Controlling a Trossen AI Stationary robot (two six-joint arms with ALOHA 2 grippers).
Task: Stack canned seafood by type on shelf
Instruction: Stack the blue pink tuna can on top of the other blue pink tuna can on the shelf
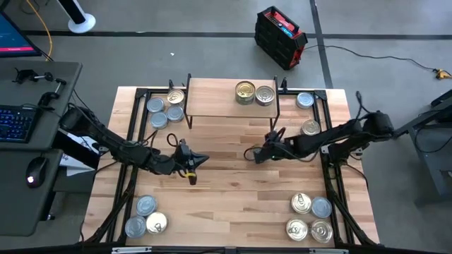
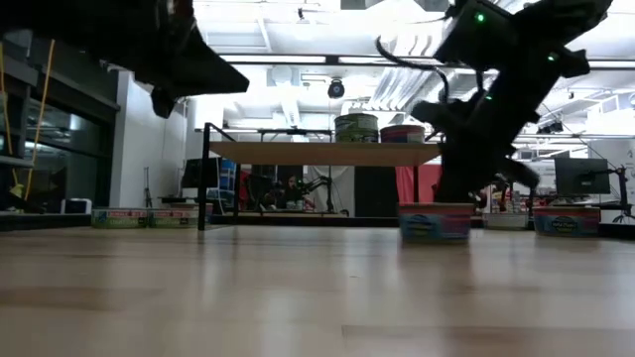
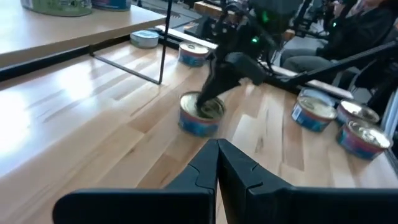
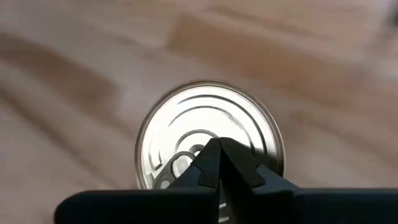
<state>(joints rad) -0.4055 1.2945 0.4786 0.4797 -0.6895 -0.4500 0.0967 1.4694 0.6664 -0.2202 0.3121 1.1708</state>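
Note:
The shelf [image 1: 215,102] stands at the far middle of the table with a gold-lidded can and a silver-lidded can side by side on its board. In front of it a blue-labelled can [image 3: 199,121] with a pull-tab lid stands upright on the tabletop. My right gripper [image 1: 253,156] is shut and moves that can along by its lid. My left gripper [image 1: 201,160] is shut and holds nothing. It hovers above the table to the left of the can, pointing toward it. My right gripper has its shut fingertips [image 4: 214,149] on the can's lid [image 4: 186,118], near the lid's middle beside the pull tab [image 4: 177,165]. The fingers slant down from the table's right side. The can stands upright with its base on the tabletop [image 2: 435,238].
Several silver-lidded cans [image 1: 164,109] sit at the far left beside the shelf, and three more [image 1: 145,215] at the near left corner. Two cans [image 1: 308,113] stand at the far right, several [image 1: 309,215] at the near right. The table's middle is bare wood.

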